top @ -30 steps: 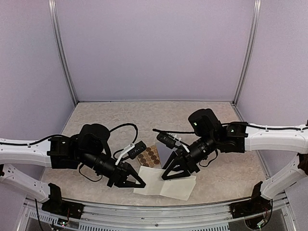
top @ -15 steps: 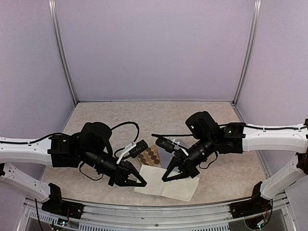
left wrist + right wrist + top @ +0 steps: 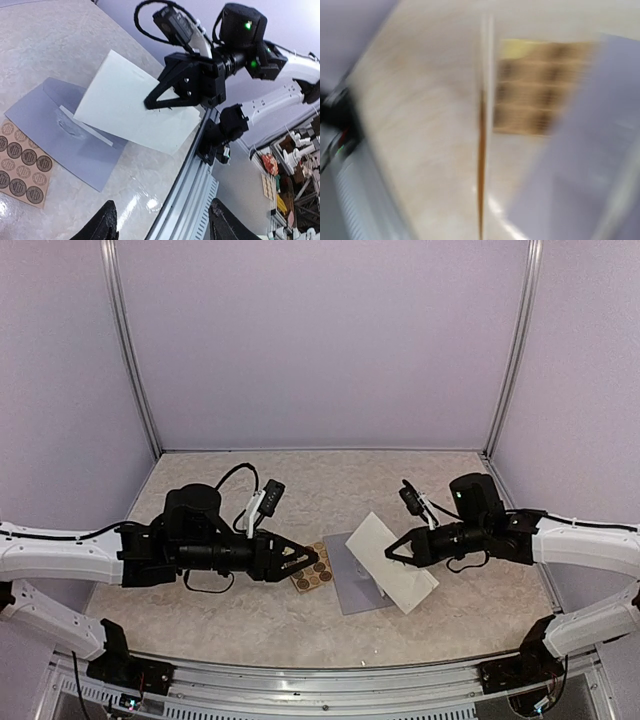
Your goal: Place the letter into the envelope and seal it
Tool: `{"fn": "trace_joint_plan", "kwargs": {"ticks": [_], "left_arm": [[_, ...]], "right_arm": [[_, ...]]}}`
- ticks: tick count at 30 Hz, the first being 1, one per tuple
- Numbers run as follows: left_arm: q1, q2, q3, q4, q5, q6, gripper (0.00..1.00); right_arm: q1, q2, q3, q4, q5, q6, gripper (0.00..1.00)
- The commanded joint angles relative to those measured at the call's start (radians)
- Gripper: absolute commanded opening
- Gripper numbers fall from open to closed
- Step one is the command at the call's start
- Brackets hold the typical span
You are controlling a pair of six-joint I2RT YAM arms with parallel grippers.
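Left gripper [image 3: 305, 561] hangs with its fingers spread wide, holding nothing. Just below and ahead of it lies the tan sticker sheet [image 3: 20, 170], whose round brown stickers carry a print too small to read. Just past that, the envelope [image 3: 65, 145] lies flat under the right gripper's load. Right gripper [image 3: 152, 104] pinches the letter [image 3: 125, 110] by one edge, tilted, with its low edge over the envelope. The step in hand looks like bringing the letter to the pocket. Next, that low edge needs lining up with the opening, which I cannot make out. No other writing shows
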Motion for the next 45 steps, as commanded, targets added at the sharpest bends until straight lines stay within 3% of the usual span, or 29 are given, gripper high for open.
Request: {"fn": "trace_joint_plan", "kwargs": {"ticks": [1,8,17,45], "left_arm": [[0.022,0.118,0.005,0.195,-0.151,-0.150,0.58],[0.025,0.353,0.112,0.201,-0.191,-0.229,0.57],[0.047,0.603,0.234,0.166,-0.164,-0.251,0.52],[0.073,0.823,0.308,0.086,-0.192,-0.259,0.45]], "right_arm": [[-0.070,-0.008,-0.075,0.120,0.126,0.191,0.00],[-0.103,0.069,-0.112,0.239,0.250,0.313,0.00],[-0.121,0.174,-0.095,0.254,0.322,0.338,0.00],[-0.140,0.415,-0.044,0.337,0.352,0.322,0.00]]}}
